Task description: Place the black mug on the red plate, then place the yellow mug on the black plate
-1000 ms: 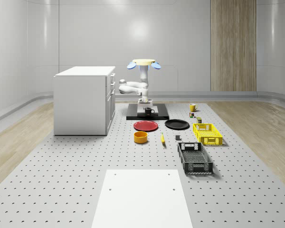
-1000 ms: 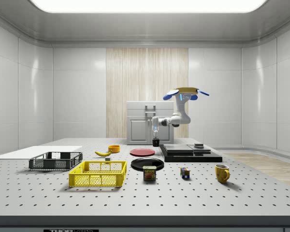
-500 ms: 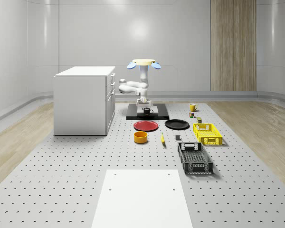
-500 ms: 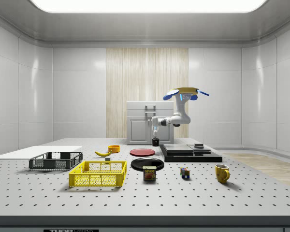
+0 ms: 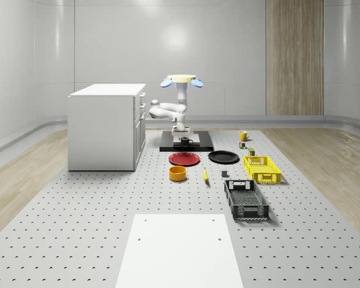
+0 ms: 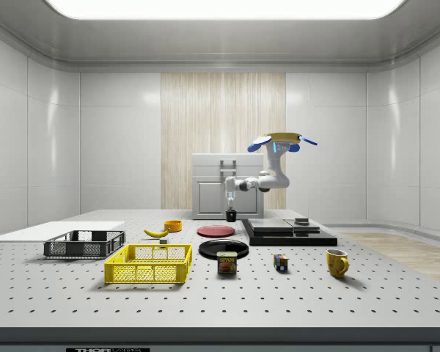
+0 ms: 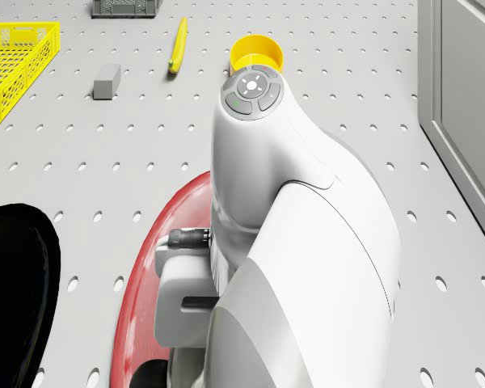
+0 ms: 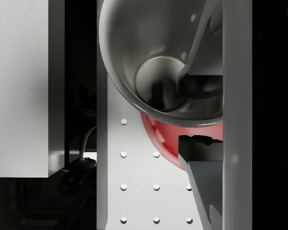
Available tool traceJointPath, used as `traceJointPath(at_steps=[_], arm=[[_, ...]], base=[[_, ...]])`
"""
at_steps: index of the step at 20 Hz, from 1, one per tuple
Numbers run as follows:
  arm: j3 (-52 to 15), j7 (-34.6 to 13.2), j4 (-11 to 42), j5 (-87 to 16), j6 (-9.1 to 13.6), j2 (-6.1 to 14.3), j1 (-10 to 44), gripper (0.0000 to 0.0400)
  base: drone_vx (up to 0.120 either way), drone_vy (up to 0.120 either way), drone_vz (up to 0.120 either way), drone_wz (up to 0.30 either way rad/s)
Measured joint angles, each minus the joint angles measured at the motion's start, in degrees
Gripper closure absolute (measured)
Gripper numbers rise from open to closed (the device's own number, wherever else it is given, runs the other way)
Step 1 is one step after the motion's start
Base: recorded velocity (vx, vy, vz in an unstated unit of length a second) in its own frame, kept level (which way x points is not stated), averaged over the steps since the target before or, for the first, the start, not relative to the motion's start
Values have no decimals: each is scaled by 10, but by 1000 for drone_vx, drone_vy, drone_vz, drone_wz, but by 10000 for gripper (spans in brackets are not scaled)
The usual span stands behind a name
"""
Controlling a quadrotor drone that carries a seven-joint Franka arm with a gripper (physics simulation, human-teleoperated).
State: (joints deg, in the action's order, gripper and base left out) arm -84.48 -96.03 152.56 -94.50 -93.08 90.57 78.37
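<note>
Wrist view: gripper (image 8: pixel 201 108) pinches the black mug (image 8: pixel 153 62) by its rim, one finger inside, so it hangs upright above the red plate's (image 8: pixel 165 139) edge. Drone (image 5: pixel 180 80) hovers over the black platform (image 5: pixel 198 147), arm reaching forward.

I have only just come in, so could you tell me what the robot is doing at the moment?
The drone hovers above the black platform, its arm stretched toward the plates. Its hand is shut on the black mug and holds it in the air at the near edge of the red plate. The yellow mug stands untouched on the table, away from the black plate.
</note>
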Motion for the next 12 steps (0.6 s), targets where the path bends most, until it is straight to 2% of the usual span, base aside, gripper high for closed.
traceJointPath(at_steps=[5,12], arm=[[3,4,-44,2,-7,3,41,290],[43,5,-80,-27,-35,5,72,290]], base=[[0,0,0,0],[0,0,0,0]])
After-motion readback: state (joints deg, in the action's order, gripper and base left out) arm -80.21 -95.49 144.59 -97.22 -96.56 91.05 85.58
